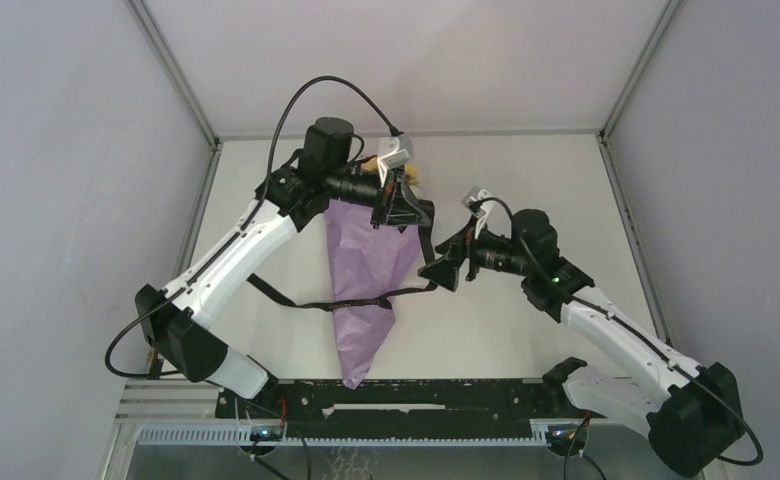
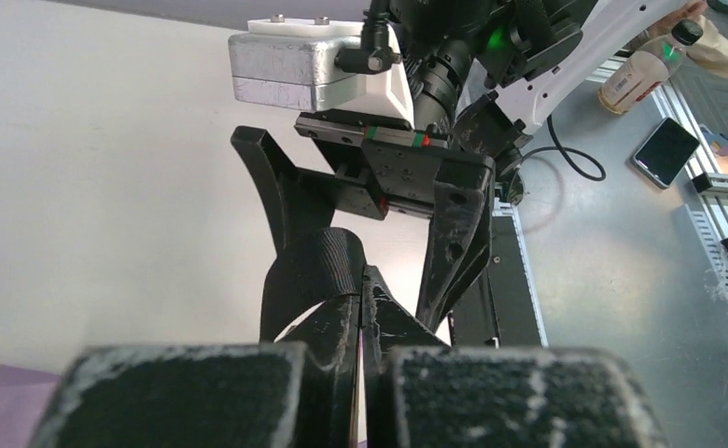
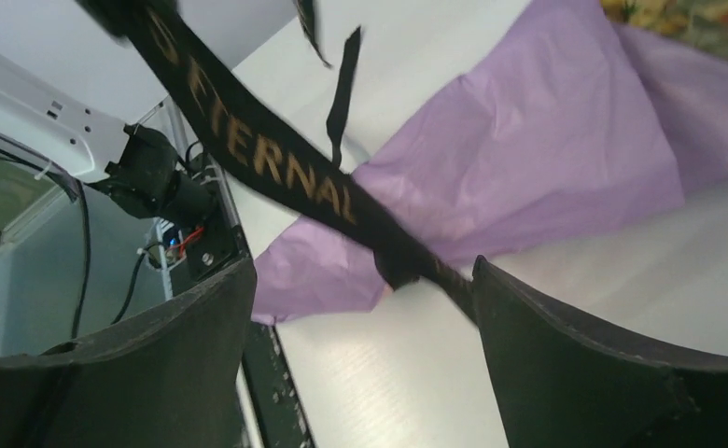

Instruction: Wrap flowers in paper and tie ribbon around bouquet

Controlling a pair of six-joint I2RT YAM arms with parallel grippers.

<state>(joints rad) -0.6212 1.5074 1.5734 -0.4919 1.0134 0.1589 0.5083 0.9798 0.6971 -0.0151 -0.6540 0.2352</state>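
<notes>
White table (image 1: 526, 200) is sitting between grey walls (image 1: 66, 150), and the bouquet (image 1: 366, 230) is lying flat near its middle, the lilac paper (image 1: 361, 335) tapering to a tip that is pointing toward the arm bases. Only the top view is giving the whole layout. The ribbon (image 1: 356, 301) is crossing the cone about halfway down, with one end trailing left on the table and the other rising on the right toward the left gripper (image 1: 398, 208), which is hovering over the cone's wide end. A bit of yellow from the flowers (image 1: 416, 173) is peeking out just behind that gripper.

The left wrist view is adding what the top one is hiding: the jaws are pressed together, pinching a fold of ribbon at the tips. It is also catching a bottle (image 2: 645, 65) and a phone (image 2: 666, 151) on a grey bench (image 2: 603, 280) beyond the table.

The right gripper (image 1: 446, 263) is hanging just right of the cone, facing the left one, with its jaws spread wide. Its own camera is showing the ribbon slanting through the gap and slipping behind one finger, though contact is unclear. That camera is also showing gold letters reading ETERNAL, unreadable from above
</notes>
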